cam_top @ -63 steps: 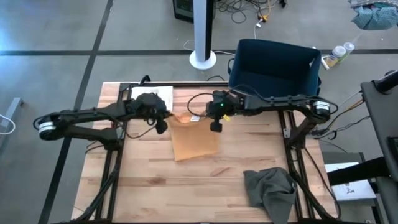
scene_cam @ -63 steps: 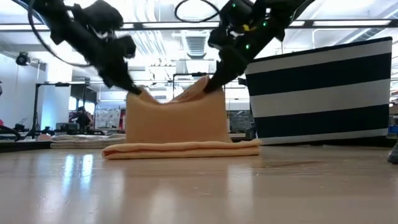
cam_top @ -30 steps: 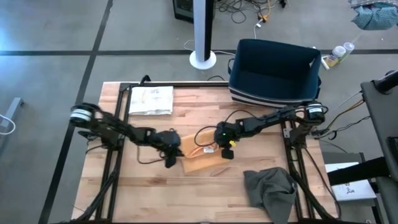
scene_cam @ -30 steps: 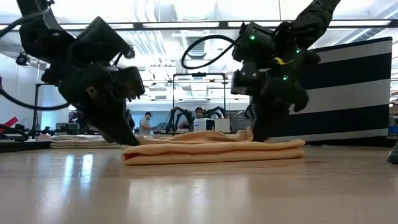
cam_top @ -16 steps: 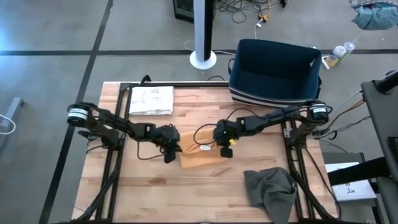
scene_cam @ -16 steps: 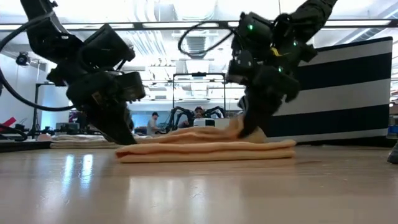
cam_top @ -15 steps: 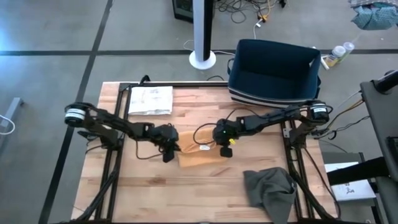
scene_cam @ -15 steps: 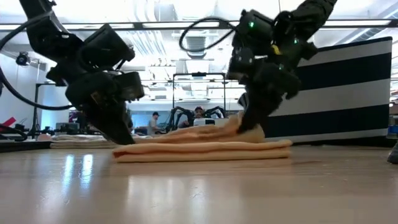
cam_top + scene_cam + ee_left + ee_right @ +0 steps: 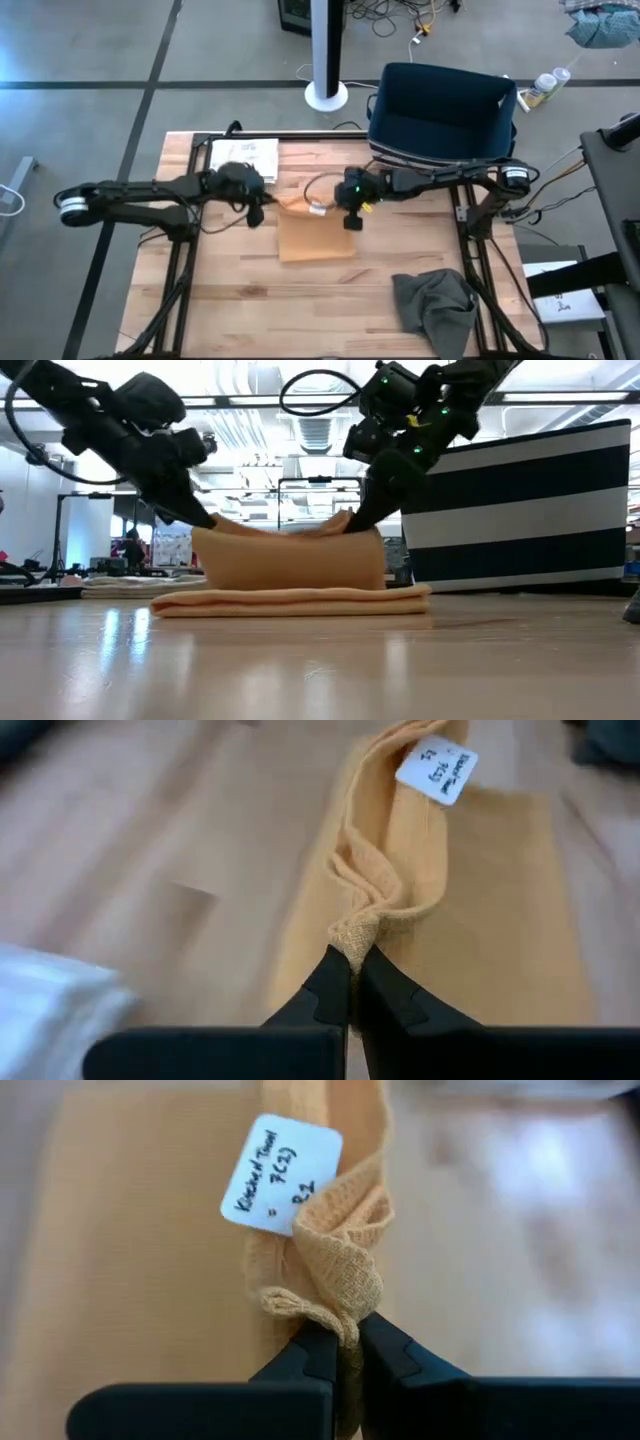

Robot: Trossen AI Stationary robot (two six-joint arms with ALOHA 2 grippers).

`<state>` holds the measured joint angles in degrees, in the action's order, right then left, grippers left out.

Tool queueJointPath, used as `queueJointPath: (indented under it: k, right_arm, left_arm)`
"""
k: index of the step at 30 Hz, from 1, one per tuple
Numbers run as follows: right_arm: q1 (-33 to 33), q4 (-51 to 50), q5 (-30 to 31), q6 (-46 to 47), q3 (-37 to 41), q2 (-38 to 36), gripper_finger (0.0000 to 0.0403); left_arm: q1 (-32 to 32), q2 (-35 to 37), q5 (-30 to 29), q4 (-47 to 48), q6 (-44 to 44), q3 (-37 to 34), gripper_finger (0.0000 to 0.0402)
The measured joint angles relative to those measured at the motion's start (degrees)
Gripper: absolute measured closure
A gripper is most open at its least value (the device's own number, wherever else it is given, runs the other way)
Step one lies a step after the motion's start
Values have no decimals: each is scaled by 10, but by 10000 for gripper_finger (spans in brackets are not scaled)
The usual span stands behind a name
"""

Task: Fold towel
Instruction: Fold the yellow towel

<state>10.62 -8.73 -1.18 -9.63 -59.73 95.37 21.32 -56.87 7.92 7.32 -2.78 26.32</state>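
Orange towel point(image 9: 315, 235) is mid-fold at the table point(image 9: 230, 310) centre: the lower layer lies flat, the upper edge is held raised. One corner is pinched by the clenched left gripper point(image 9: 257, 212), the other by the clenched right gripper point(image 9: 352, 221). The fold is judged partly done; laying down and release remain.

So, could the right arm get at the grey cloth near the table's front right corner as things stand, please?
Probably not yet: the right claw is shut on the orange towel, holding its edge up. The grey cloth itself lies uncovered on that arm's side.
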Motion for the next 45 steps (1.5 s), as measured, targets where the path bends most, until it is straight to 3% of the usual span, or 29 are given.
queueJointPath:
  k: [9,11,13,16,22,27,32,40,45]
  right_arm:
    - [86,37,-1,-51,-65,9,394]
    - [92,27,-1,-52,-72,11,394]
    - [90,0,-1,-53,-73,10,394]
    - [72,-52,-7,-49,-67,1,394]
    - [12,-122,-47,11,-45,-4,394]
    - [-64,-78,-83,84,8,7,394]
    - [-108,0,-78,163,41,56,394]
    - [-115,53,-72,193,39,112,394]
    - [-115,31,-30,156,40,106,394]
  left_arm:
    - [183,-11,13,-9,67,32,401]
    - [187,-8,75,-17,67,45,401]
    - [160,0,146,-17,68,49,401]
    - [93,10,159,-5,53,38,401]
    - [-97,-9,122,-74,-26,-17,401]
    - [-202,-56,63,-162,-124,-71,401]
    - [-232,-148,66,-308,-184,-115,401]
    - [-195,-297,42,-369,-172,-116,401]
    - [-184,-304,50,-391,-159,-118,401]
